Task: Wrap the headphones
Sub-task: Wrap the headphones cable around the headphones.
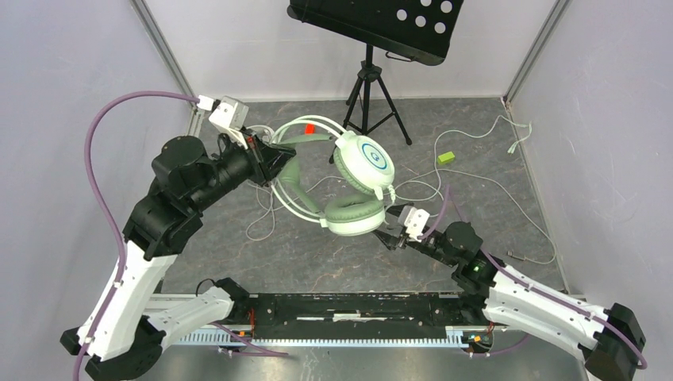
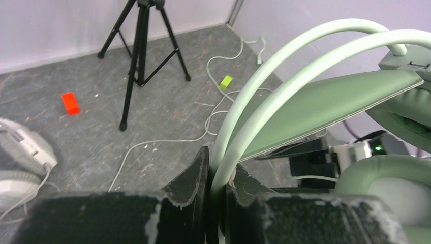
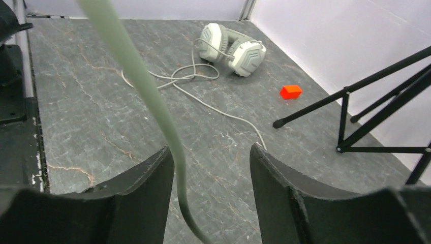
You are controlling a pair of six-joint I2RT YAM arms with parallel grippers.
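Note:
My left gripper (image 1: 268, 161) is shut on the double wire headband (image 2: 264, 86) of the mint-green headphones (image 1: 361, 184) and holds them above the floor; in the left wrist view the gripper (image 2: 218, 163) pinches both bands. Their round cushions (image 1: 355, 216) hang toward my right gripper (image 1: 391, 235). That gripper (image 3: 211, 152) is open, and the thin pale-green cable (image 3: 147, 86) runs between its jaws, close to the left finger. The white-grey headphones (image 3: 234, 43) with chevron earcups lie on the floor, cable looped beside them; they also show in the left wrist view (image 2: 20, 162).
A black tripod (image 1: 369, 91) with a music stand (image 1: 381, 24) stands at the back. A red block (image 1: 309, 128) and a small green block (image 1: 446, 158) lie on the floor. Loose pale cable (image 1: 484, 186) trails across the right side. Walls close in left and right.

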